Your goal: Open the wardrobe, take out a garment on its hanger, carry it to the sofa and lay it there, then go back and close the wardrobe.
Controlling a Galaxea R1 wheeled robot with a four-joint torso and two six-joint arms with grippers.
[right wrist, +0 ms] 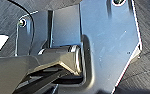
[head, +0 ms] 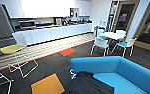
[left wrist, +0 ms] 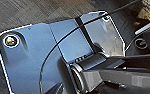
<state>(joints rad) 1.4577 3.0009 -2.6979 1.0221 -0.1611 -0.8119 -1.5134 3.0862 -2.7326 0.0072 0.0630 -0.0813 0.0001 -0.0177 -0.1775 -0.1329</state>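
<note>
The garment [head: 91,83], a black shirt of limp fabric, lies crumpled on the sofa [head: 131,72], spread over the seat at the sofa's near end and spilling against its blue arm. A small white piece, perhaps part of the hanger [head: 72,74], pokes out just beside the shirt's edge against the sofa's arm; it is too small to be sure. The sofa is bright blue, with a broad seat and a low curved backrest.

Beside the sofa's near end, an orange carpet tile [head: 47,85] lies in the dark floor. Beyond the sofa's backrest stands a round white table [head: 112,35] with white chairs [head: 100,44] around it. Farther from the sofa, a red carpet tile [head: 67,51] sits near a striped strip of flooring, and behind that runs a long white kitchen counter [head: 53,31]. Well apart from the sofa, a yellow-seated stool [head: 13,50] stands on a white wire frame.

Both wrist views show the robot's dark plate and jointed bar over dark carpet; whether either claw is released or clenched I cannot tell.
</note>
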